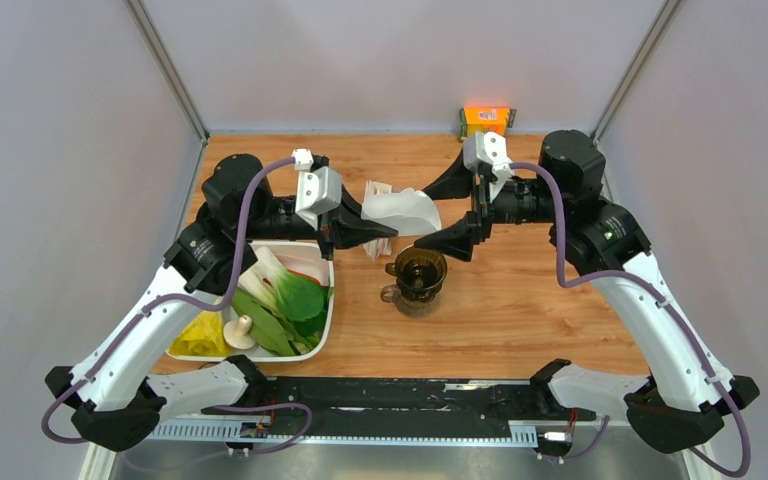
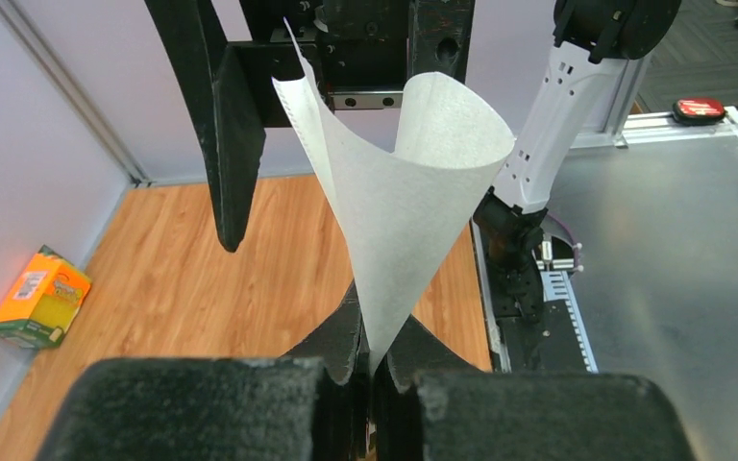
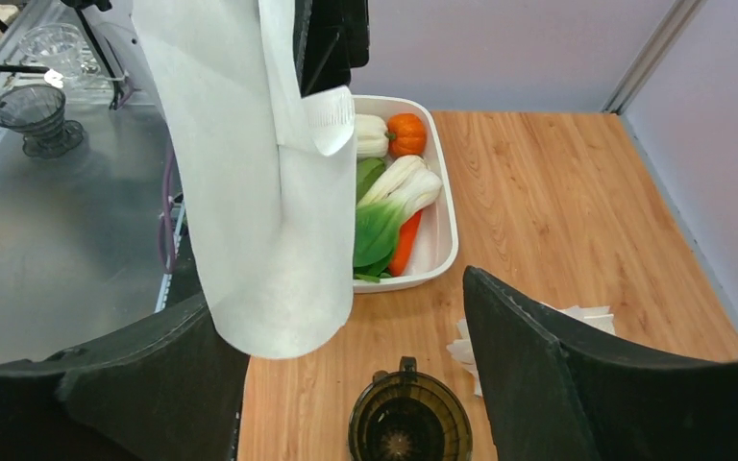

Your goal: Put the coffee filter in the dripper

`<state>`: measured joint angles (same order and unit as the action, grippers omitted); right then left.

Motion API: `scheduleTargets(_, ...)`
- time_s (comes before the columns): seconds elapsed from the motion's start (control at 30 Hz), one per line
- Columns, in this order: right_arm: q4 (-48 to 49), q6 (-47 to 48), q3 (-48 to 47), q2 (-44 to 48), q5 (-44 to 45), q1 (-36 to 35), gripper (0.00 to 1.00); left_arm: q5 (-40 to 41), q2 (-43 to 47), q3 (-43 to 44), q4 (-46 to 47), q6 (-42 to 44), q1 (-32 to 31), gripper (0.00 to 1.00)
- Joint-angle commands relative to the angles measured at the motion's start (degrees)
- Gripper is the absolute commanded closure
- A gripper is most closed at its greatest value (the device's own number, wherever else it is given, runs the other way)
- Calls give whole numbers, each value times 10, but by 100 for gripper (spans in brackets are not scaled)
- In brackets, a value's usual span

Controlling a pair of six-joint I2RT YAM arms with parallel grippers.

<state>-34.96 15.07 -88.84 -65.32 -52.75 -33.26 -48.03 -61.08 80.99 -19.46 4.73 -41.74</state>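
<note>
Furthest left of the small, round, dark brown see-through dripper (image 1: pixel 420 272) sits a white plastic tray (image 1: pixel 326 300) of vegetables. It is not part of this job, and my left arm passes over its far corner. That arm rises from its base with the elbow pushed outward and the wrist turned, so my left tool (image 2: pixel 370 370) points level toward the space beyond the dripper. The tool is clamped together on the pointed end of the thin white paper coffee filter (image 2: pixel 404 192). I hold it there, I judge, so the wide mouth stays free and flared. The filter hangs in the air just beyond the dripper and higher than it, lying sideways with its mouth facing away from my left tool. It has not been seated, since the dripper stands upright and empty on a clear glass cup on the wooden counter (image 1: pixel 520 310). To the right of the dripper and beyond it, my right tool (image 1: pixel 422 218) faces back the other way, its two black fingers spread apart on either side of the filter's mouth. I cannot tell whether either finger touches the paper. I take that straddle as readiness to shape or take over the cone. My right arm mirrors the left, elbow out and wrist level.
</note>
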Motion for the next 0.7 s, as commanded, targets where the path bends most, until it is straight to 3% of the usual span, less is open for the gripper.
scheduleTargets(0.0,80,-56,1,4,-33,-10,21,-17,-6,4,37,-24,2,100)
scheduleTargets(0.13,98,-66,10,7,-40,-16,23,-9,-4,-1,41,-23,2,100)
scheduleTargets(0.4,102,-59,13,-1,-28,-18,70,-9,-10,3,39,-35,2,100)
scheduleTargets(0.57,98,-44,26,18,-7,-17,99,35,-9,23,-6,-24,3,97)
scheduleTargets(0.63,93,-39,33,25,-2,-16,100,46,-8,37,-28,-25,6,92)
scheduleTargets(0.67,90,-38,37,28,1,-16,100,44,-7,45,-34,-30,7,84)
